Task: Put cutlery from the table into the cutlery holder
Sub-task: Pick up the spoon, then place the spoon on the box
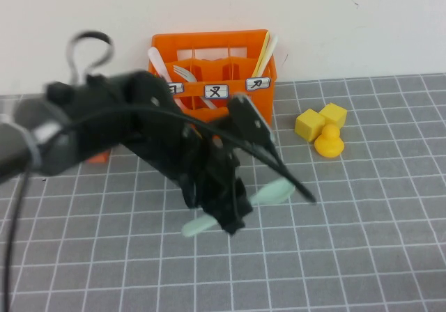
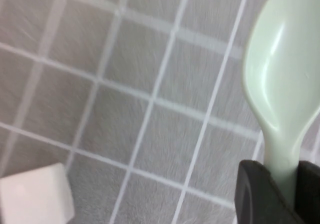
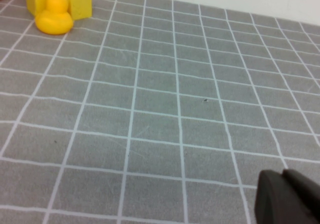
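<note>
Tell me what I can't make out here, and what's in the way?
- Mint-green spoon: high view, middle hidden by the left gripper shut on it.
- Cutlery holder: high view, left part behind the left arm.
- Right gripper: only a dark corner in its wrist view, cut off; absent from the high view.
- White block: left wrist view, cut off.

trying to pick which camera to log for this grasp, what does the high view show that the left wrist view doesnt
Of the two, only the high view shows the orange slotted plastic cutlery holder with white cutlery and pale yellow sticks inside, the yellow blocks and yellow duck, and the left arm reaching across the table. The right gripper is outside it; the right wrist view shows its dark tip, shut, raised over bare grid.

Only the left wrist view shows a white block; both show the left gripper shut on the spoon's handle.

Both show the mint-green plastic spoon and the grey gridded table.
</note>
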You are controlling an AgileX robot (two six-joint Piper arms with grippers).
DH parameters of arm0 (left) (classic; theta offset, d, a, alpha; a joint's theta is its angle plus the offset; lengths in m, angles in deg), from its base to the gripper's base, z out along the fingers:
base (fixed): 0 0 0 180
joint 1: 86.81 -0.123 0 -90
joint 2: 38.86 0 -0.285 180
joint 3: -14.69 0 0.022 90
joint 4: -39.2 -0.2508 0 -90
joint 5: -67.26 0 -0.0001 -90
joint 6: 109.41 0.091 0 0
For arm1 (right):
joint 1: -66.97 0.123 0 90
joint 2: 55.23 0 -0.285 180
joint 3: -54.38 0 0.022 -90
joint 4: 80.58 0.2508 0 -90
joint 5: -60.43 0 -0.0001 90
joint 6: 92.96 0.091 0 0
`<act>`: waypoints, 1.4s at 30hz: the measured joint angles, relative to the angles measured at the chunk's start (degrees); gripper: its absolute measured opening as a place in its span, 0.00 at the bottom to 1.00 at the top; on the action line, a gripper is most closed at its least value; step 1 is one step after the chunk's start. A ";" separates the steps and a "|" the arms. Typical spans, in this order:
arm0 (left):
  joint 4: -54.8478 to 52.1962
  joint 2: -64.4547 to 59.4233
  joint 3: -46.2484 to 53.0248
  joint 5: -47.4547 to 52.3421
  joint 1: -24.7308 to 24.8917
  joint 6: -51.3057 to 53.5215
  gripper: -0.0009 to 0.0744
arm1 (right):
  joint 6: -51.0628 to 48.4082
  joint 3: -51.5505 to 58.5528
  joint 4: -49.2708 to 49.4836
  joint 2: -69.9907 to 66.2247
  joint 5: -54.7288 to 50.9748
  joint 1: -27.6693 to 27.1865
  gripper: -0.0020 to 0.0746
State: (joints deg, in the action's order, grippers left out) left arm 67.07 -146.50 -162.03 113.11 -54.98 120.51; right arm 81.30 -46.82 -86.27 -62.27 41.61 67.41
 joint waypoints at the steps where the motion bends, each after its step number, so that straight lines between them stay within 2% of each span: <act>1: 1.29 1.23 0.00 0.00 -0.50 -0.13 0.15 | 0.00 0.00 0.00 0.00 0.00 0.00 0.02; 5: 10.22 5.53 1.31 -0.15 -4.53 1.81 0.15 | 0.00 0.00 0.00 0.00 0.00 0.00 0.02; 9: 23.67 9.50 6.26 -2.33 -8.79 11.80 0.15 | 0.00 0.00 0.00 0.00 0.00 0.00 0.02; 12: 39.77 13.09 11.49 -7.28 -11.06 24.38 0.15 | 0.00 0.00 0.00 0.00 0.00 0.00 0.02; 14: 54.27 14.89 14.89 -12.41 -11.75 36.41 0.15 | 0.00 0.00 0.00 0.00 0.00 0.00 0.02; 17: 64.94 15.60 15.99 -19.61 -11.89 50.81 0.15 | 0.00 0.00 0.00 0.00 0.00 0.00 0.02; 23: 69.35 13.38 13.78 -27.38 -12.31 57.02 0.15 | 0.00 0.00 0.00 0.00 0.00 0.00 0.02; 35: 70.69 12.31 8.83 -42.90 -12.31 57.33 0.15 | 0.00 0.00 0.00 0.00 0.00 0.00 0.02; 42: 71.16 12.31 5.68 -47.43 -12.31 57.21 0.15 | 0.00 0.00 0.00 0.00 0.00 0.00 0.02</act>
State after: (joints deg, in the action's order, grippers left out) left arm 138.22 -134.19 -156.35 65.68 -67.29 177.72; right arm 81.30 -46.82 -86.27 -62.27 41.61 67.41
